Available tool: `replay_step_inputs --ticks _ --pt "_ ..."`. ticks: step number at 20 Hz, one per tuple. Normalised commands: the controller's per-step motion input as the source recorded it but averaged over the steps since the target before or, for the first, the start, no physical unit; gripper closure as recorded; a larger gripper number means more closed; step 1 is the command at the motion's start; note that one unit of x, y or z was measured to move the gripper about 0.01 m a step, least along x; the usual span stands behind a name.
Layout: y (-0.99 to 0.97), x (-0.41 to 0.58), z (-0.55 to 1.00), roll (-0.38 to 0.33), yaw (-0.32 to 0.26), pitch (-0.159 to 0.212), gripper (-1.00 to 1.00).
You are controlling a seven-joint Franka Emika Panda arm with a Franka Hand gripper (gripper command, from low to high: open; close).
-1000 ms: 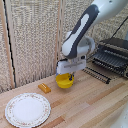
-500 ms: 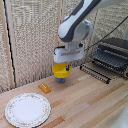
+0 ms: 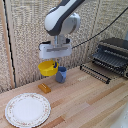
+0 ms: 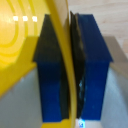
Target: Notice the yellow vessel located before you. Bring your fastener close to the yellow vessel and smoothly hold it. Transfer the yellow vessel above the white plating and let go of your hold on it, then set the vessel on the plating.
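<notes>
Two blue fingers (image 4: 92, 75) of my pincer (image 4: 70, 75) are closed tight on the thin rim of the yellow vessel (image 4: 20, 45); in the wrist view one finger sits inside the wall and one outside, with only the yellow edge between them. In the exterior view my pincer (image 3: 54, 61) holds the yellow vessel (image 3: 47, 68) in the air, clear of the worktop (image 3: 85, 105), hanging tilted below the grey-white block. Nearest that camera, the white plating (image 3: 27, 109) lies flat on the worktop toward the exterior view's left, well apart from the vessel and lower in the picture. Farther back, a small orange-brown block (image 3: 45, 87) lies on the wood below the vessel. A blue cup (image 3: 61, 75) stands just beside the vessel, toward the exterior view's right. Farthest, a dark wire rack (image 3: 97, 72) and a dark appliance (image 3: 112, 52) sit at the exterior view's right.
</notes>
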Motion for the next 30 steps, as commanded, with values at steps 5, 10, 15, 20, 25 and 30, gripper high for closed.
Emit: replay_step_inputs --ticks 5,10,15,20,25,30 --pt "0.97 0.046 -0.08 -0.049 0.0 -0.012 1.0" --pt "0.89 0.002 -0.37 -0.1 0.0 -0.038 1.0" --pt "0.34 0.014 -0.45 -0.071 -0.002 0.0 1.0" --pt "-0.03 0.128 -0.36 -0.069 -0.001 0.0 1.0" --pt "0.0 0.197 -0.36 -0.014 0.0 -0.021 1.0" --pt "0.0 0.143 -0.32 0.009 0.001 -0.005 1.0"
